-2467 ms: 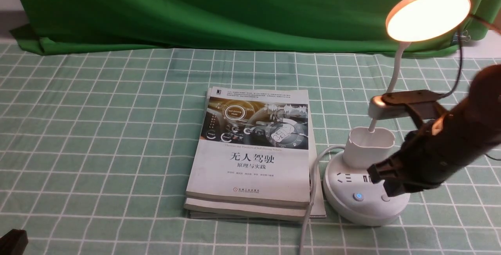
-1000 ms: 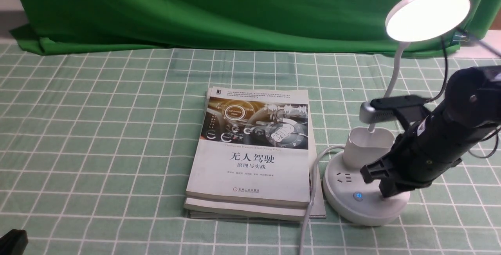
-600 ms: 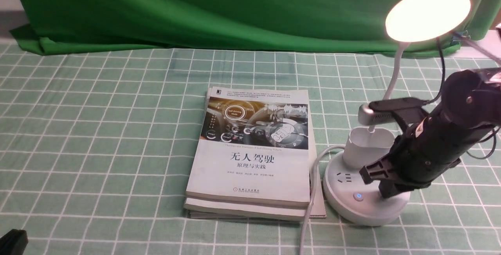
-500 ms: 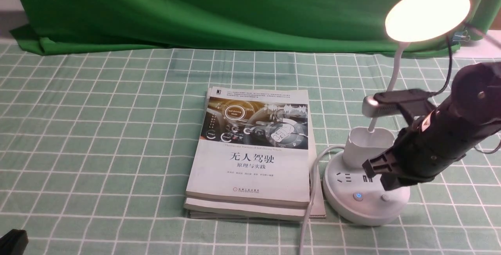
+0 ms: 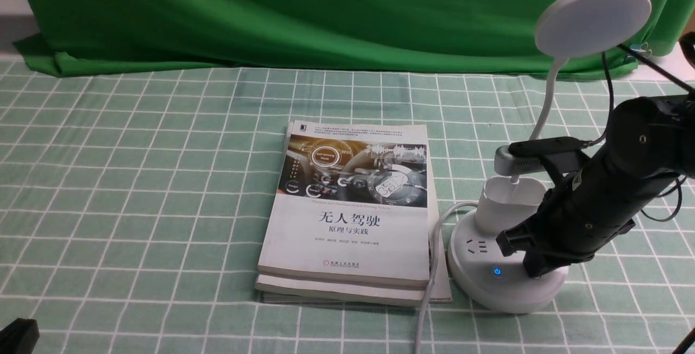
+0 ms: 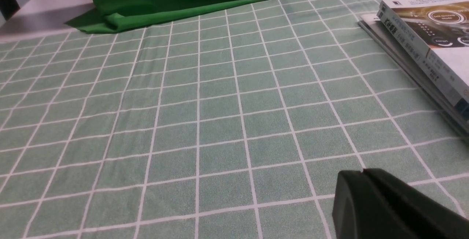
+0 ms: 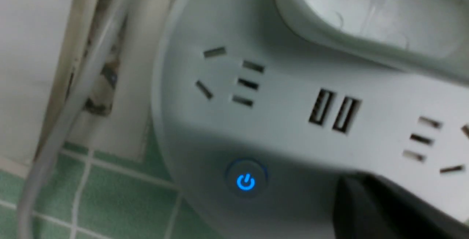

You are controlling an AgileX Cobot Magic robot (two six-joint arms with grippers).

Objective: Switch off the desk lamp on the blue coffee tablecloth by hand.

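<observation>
Fingertips of the right hand (image 5: 535, 268), pinched together and holding nothing, rest on the round base of the desk lamp (image 5: 478, 283), just beside its glowing blue button (image 5: 497, 271). Its disc head (image 5: 593, 18) (unlit) stands high above the hand; the blue coffee tablecloth (image 5: 163, 180) lies beneath.

A stack of books (image 5: 347, 218) lies flat, a dark green draped cloth (image 5: 304, 12) behind it
</observation>
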